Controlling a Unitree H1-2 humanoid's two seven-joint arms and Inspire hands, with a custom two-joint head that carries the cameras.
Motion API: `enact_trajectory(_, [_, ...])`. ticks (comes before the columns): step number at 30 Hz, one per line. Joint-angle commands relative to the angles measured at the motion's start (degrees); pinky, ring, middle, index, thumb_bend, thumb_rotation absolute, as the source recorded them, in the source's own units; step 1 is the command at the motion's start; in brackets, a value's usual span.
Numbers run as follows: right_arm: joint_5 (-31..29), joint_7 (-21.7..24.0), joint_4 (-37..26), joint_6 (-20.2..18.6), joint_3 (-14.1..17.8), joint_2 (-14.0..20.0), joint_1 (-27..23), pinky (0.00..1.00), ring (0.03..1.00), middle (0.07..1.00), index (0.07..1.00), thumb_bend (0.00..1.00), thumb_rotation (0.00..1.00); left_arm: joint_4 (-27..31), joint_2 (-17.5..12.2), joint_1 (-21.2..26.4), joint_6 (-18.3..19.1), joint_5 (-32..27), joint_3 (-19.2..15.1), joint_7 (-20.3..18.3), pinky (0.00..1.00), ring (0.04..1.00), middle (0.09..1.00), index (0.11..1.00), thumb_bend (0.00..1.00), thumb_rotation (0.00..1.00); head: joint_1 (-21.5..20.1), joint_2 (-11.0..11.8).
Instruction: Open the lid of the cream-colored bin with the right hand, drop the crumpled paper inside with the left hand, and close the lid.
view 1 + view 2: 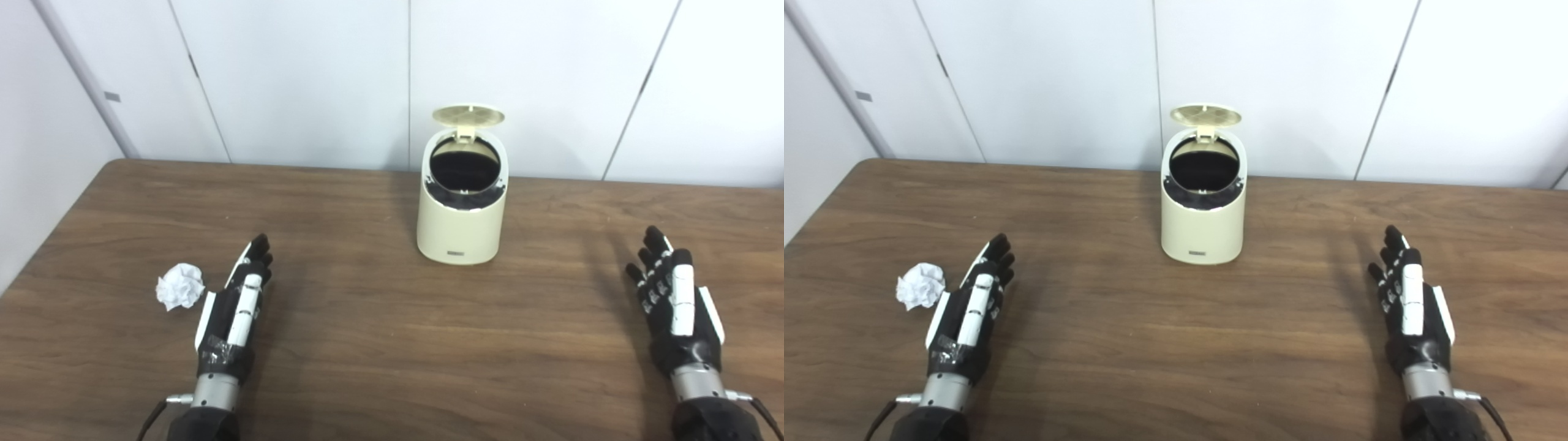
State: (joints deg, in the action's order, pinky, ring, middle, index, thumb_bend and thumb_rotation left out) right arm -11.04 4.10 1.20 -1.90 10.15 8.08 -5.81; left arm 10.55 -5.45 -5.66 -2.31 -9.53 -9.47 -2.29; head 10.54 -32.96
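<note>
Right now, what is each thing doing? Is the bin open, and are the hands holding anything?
bin: upright on the table.
lid: flipped open.
crumpled paper: lying on the table, not held.
left hand: open, empty, beside the paper.
right hand: open, empty.

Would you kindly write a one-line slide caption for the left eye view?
Cream-colored bin with lid open; crumpled paper lies beside the open left robot hand, open right robot hand waiting.
</note>
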Motion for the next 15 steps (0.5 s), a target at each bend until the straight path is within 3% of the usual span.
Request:
enact_trajectory(1, [-0.9, 0.4, -0.5, 1.1, 0.3, 0.6, -1.2, 1.0, 1.0, 0.991, 0.96, 0.49, 1.0, 2.3, -0.8, 1.0, -0.7, 0.3, -0.2, 0.1, 0.98, 0.965, 0.965, 0.956, 0.48, 0.7, 0.6, 0.1])
enact_trajectory(8, [-1.2, 0.5, -0.1, 1.1, 0.2, 0.8, -1.0, 1.0, 0.999, 0.984, 0.959, 0.49, 1.0, 4.6, -0.8, 1.1, 1.0, 1.0, 0.0, 0.5, 0.98, 0.974, 0.976, 0.974, 0.49, 0.64, 2.3, 0.1])
enact_trajectory(15, [-1.3, 0.7, 0.0, 0.9, 0.0, 1.4, -1.0, 1.0, 0.998, 0.988, 0.964, 0.48, 1.0, 4.9, -1.1, 1.8, 0.7, 3.2, 0.0, 0.9, 0.99, 0.975, 0.961, 0.967, 0.5, 0.65, 4.1, 0.5])
